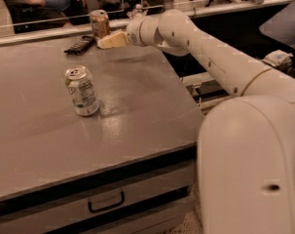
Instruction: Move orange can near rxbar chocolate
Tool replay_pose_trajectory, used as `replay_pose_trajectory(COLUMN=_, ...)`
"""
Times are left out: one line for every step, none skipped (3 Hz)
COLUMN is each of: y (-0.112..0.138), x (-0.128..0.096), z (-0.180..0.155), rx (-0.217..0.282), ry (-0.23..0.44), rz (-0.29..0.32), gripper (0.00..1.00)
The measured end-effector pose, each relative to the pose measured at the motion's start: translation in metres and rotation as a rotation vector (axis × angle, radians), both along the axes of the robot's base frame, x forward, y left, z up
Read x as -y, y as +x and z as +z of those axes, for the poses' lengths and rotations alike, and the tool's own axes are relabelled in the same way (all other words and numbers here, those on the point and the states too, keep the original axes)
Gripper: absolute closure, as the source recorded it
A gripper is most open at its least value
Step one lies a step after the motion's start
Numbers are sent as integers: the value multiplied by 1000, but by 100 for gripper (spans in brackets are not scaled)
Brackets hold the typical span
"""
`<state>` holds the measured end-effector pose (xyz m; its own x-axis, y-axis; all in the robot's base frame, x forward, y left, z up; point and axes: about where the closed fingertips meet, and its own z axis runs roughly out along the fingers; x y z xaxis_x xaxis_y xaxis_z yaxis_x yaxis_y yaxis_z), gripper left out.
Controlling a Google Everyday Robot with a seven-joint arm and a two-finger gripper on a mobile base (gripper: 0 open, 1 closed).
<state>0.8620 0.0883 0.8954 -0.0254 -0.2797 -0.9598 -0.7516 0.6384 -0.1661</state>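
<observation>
Shiny orange can (99, 23) (silver top) stands just beside the claw (107, 41); claw state, cannot tell.

Shiny metal orange can (99, 23) beside matt pale jaws; smooth, faintly glossy grey table (137, 111).

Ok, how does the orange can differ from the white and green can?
The orange can is copper-coloured; the white and green can is pale. The orange can stands at the far edge of the table, beside the rxbar chocolate and the gripper; the white and green can stands alone, mid-table. Both are upright.
</observation>
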Motion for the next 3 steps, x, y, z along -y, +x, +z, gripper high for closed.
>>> replay_pose_trajectory(y=-33, x=49, z=19, rx=19, ry=3, rz=-106, gripper=0)
replay_pose_trajectory(y=-63, x=81, z=27, rx=2, ry=-3, rz=-210, gripper=0)
replay_pose_trajectory(y=-80, x=90, z=-2, rx=-49, ry=-36, rz=-225, gripper=0)
